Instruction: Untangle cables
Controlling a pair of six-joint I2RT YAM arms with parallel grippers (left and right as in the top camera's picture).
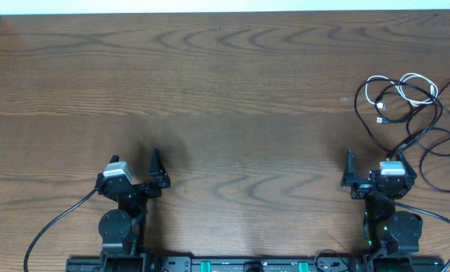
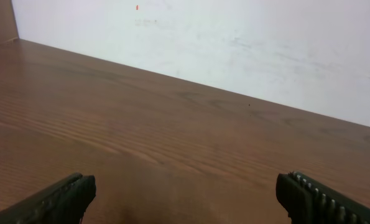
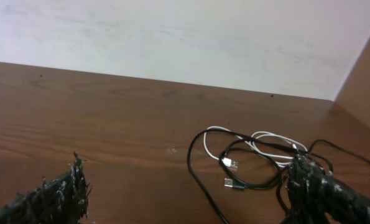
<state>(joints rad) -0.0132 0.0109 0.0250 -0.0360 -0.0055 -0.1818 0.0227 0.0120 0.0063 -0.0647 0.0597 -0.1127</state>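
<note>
Left pincer (image 2: pixel 186 194): spread wide | right pincer (image 3: pixel 185 186): spread wide | cables (image 1: pixel 408 106): black and white cords, tangled loose loops

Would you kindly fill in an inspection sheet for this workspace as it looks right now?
Surface: brown wood-grain table, no marks seen.
Job's things: tangle of cables at the far right, black loops with one white cable; two plug ends showing.
Clutter: nothing seen.
Grippers: left gripper open, holding nothing, far from the tangle; right gripper open, holding nothing, close beside the tangle.
Cables: thick black arm wires trail from the grippers to the near edge.
Surroundings: white wall behind the table.
</note>
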